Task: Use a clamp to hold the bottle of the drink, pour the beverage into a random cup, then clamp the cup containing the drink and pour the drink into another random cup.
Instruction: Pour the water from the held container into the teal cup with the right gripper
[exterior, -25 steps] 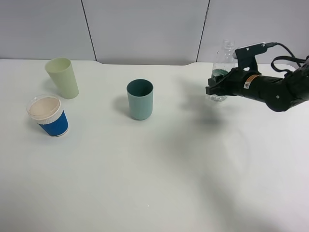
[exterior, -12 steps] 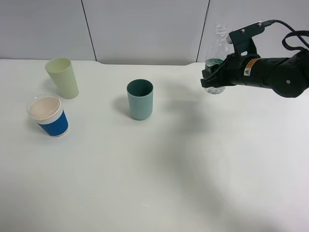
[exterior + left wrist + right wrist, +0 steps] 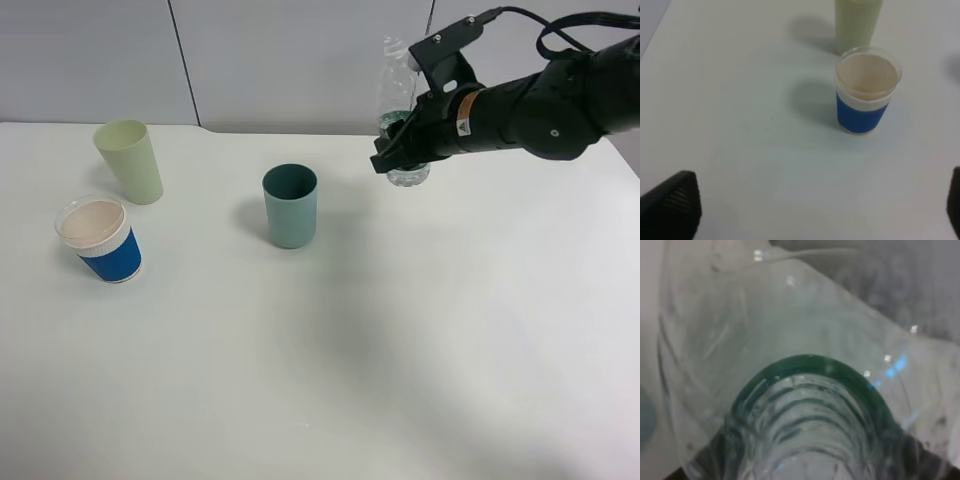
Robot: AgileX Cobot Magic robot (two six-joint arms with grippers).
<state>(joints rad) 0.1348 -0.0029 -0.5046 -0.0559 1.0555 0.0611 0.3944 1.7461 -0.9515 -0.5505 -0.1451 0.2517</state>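
Bottle: clear plastic with a green label, raised off the worktop at far centre-right, near upright, top leaning slightly left. The right jaws are clamped round its middle, on the black right arm.
Teal cup: upright, centre, left of the bottle and apart from it.
Pale green cup: upright, far left.
Blue-sleeved white cup: upright, just beside the pale green cup, on its near side.
Left jaws: wide apart, holding nothing, over bare worktop.

Open room all round teal cup; pale green cup, blue-sleeved cup bunched at left.
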